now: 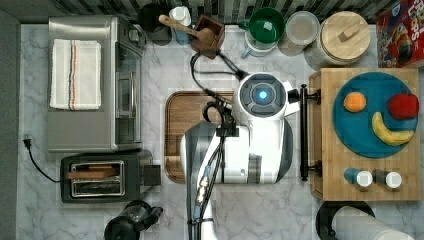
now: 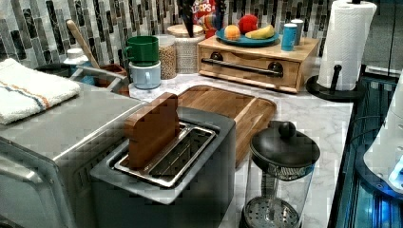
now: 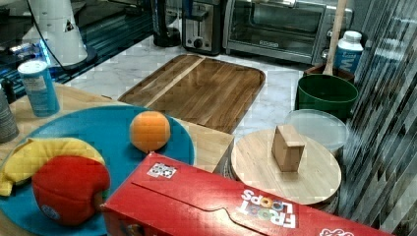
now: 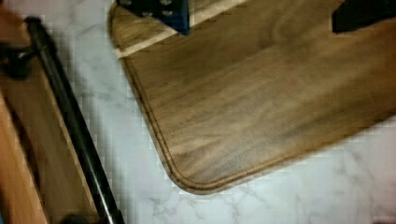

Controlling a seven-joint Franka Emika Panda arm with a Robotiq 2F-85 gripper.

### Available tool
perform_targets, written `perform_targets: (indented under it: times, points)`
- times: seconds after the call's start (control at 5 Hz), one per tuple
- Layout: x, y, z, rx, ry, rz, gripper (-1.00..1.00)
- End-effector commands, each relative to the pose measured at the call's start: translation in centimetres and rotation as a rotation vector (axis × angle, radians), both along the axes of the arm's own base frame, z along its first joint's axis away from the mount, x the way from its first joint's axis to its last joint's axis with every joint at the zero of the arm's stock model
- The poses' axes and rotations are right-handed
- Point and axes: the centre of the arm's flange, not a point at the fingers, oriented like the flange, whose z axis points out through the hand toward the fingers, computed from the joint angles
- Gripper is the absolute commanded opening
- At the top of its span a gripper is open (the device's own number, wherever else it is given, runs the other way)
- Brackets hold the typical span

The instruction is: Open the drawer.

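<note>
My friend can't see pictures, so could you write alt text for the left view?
A closed bamboo drawer with a black bar handle sits at the counter's back, a fruit plate on top. In front lie a cutting board, a toaster and a coffee press.

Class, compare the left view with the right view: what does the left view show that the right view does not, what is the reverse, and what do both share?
Only the left view: the drawer front with its black bar handle, and the paper towel roll. Only the right view: the round wooden lid seen from above. Both share the cutting board, blue plate, orange and green mug.
</note>
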Motion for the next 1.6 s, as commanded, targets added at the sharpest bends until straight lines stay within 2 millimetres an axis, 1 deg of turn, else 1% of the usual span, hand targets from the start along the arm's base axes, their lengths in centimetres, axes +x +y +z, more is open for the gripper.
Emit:
perform_targets:
  times: [0.2,0.4,0.6,0.8,1.2,1.4,1.6]
  points:
    - [-3.1,-5.0,-1.0,-0.093,-0.011,0.293,1.00]
    - [-3.9,-6.3,-1.7,-0.117,-0.027,0.337,1.00]
    - [-4.1,-8.2,-1.9,-0.125,-0.037,0.381,1.00]
    - [-4.4,-9.4,-3.0,-0.106,-0.041,0.393,1.00]
    - [-4.4,-10.8,-5.0,-0.133,-0.040,0.442,1.00]
    - [-4.1,-11.4,-6.1,-0.121,-0.040,0.425,1.00]
    - [-4.5,-12.1,-7.9,-0.145,-0.088,0.421,1.00]
